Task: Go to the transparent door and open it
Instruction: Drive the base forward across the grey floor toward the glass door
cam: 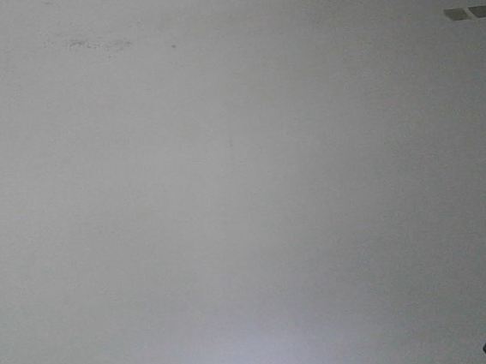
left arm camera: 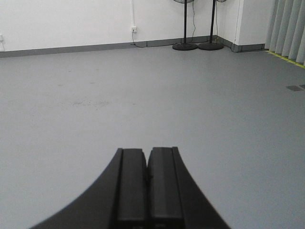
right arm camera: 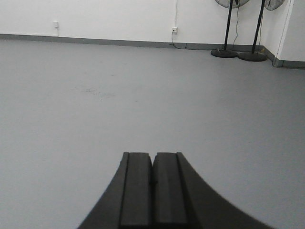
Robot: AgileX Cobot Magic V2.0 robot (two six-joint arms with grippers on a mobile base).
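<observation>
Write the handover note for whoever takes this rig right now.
Left end effector: shut, empty.
Right end effector: shut, empty.
Both point out over bare grey floor.
Glass door: not in any view. The wrist views show a white wall, two standing fans in the corner and blinds at the far right.
Done: nothing that shows yet.
Left: find the door, drive to it, open it.

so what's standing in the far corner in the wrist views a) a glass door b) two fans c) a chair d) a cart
b: two fans on poles with round black bases stand in that corner, in both wrist views.
</observation>
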